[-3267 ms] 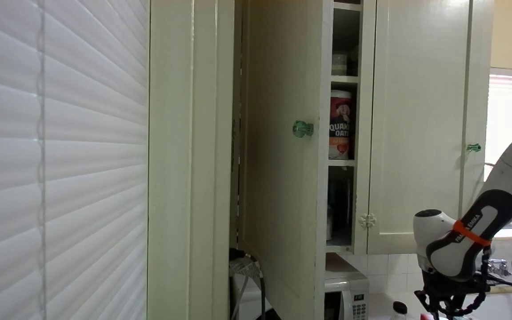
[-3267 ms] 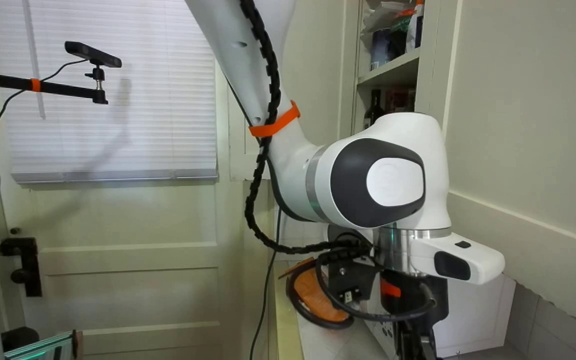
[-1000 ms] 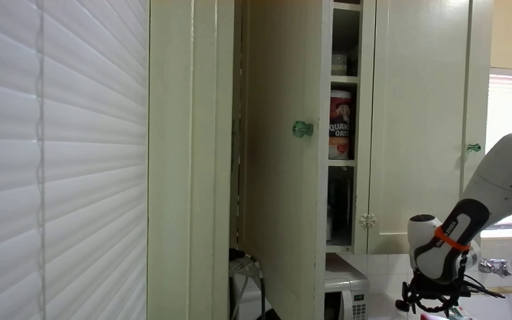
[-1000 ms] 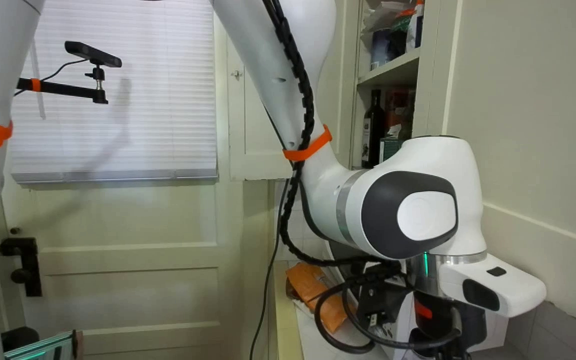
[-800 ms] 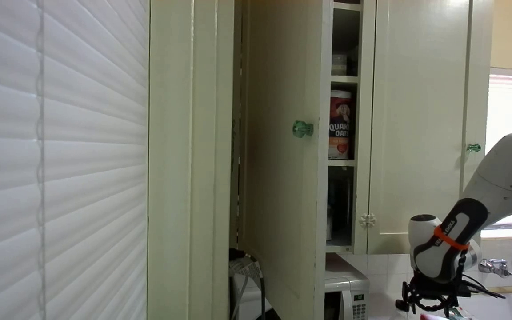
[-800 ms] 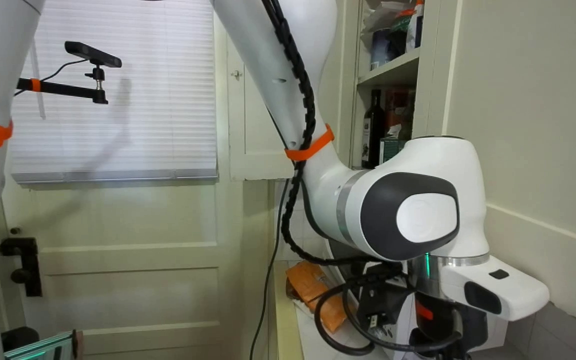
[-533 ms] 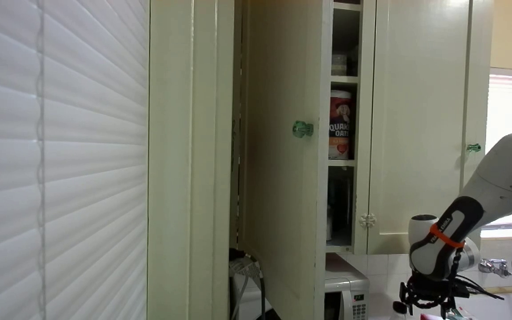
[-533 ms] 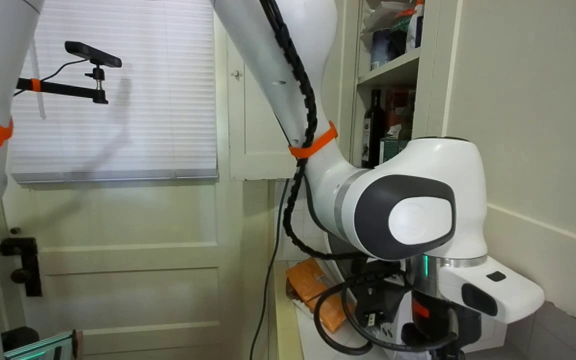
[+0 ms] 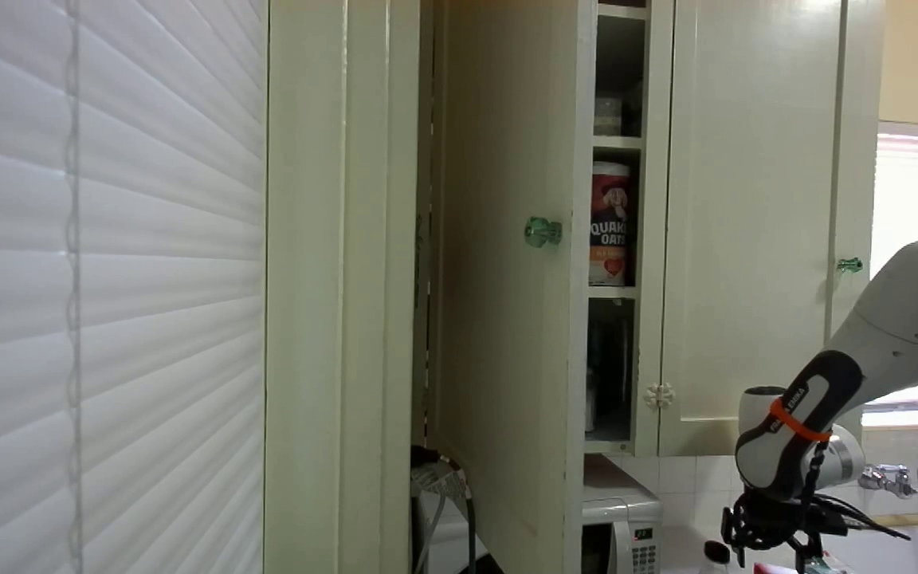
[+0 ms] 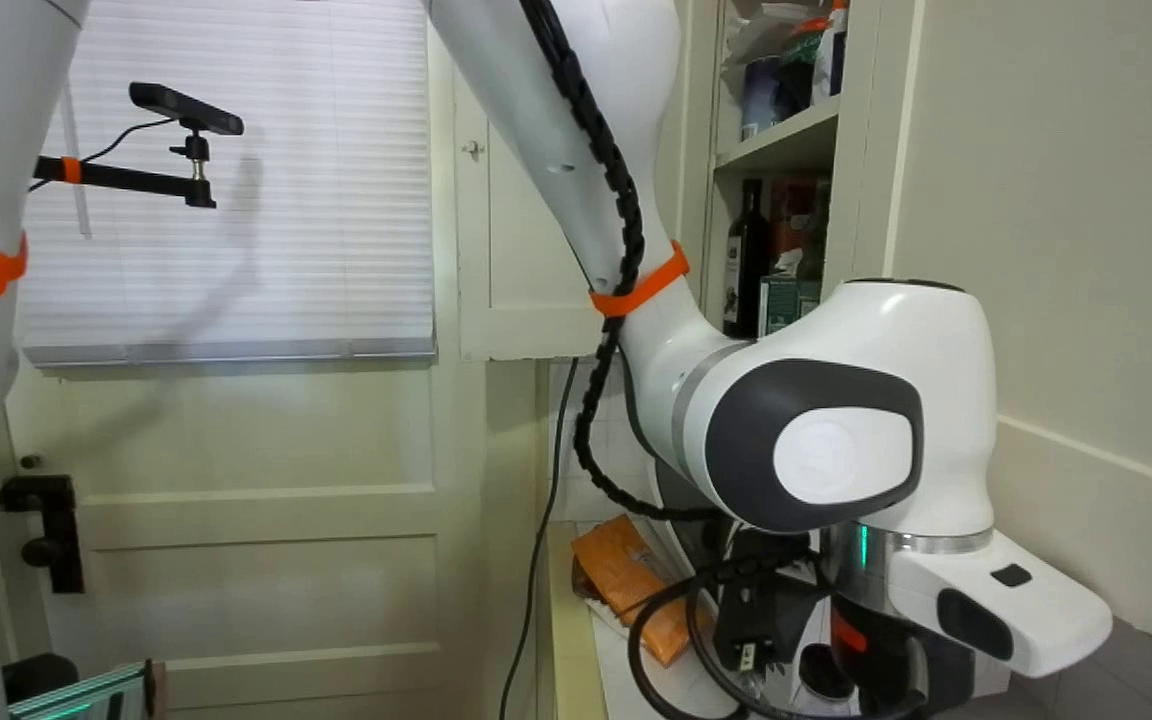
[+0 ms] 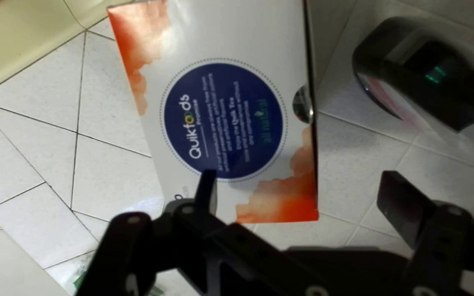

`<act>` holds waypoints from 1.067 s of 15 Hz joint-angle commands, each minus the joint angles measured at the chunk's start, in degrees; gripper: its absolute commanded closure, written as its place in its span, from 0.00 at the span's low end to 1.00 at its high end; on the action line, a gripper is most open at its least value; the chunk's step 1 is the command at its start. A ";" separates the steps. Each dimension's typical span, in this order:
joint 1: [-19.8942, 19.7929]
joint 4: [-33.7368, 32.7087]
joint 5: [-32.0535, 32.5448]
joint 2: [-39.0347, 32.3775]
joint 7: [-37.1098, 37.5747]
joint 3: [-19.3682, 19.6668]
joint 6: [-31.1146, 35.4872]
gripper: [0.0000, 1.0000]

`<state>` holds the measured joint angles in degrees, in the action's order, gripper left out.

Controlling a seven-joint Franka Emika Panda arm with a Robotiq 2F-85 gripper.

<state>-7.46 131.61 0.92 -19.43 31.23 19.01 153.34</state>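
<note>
Jaws spread wide and empty, a Robotiq gripper (image 11: 298, 189) hangs over a white-tiled counter (image 11: 356, 160), a Quikfoods tea box (image 11: 220, 115) at its 11 o'clock in the wrist view, a dark-capped bottle (image 11: 418, 74) between 1 and 2. An approach appears in hand; gripping the box would call for centring towards 11 first.

A white Quikfoods box (image 11: 220, 119) (orange-cornered) rests on tiles (image 11: 113, 172).

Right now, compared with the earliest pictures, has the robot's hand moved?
Yes: in an exterior view, the hand has shifted across the picture towards the microwave.
</note>
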 commanded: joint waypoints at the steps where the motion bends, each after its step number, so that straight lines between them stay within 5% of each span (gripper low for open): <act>1: 0.25 -1.04 0.44 -1.25 -0.02 1.54 -2.15 0.00; 16: -0.37 -1.58 0.12 -2.29 -2.30 1.72 -5.36 0.00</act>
<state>-7.55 131.10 1.03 -21.22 30.11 20.54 150.02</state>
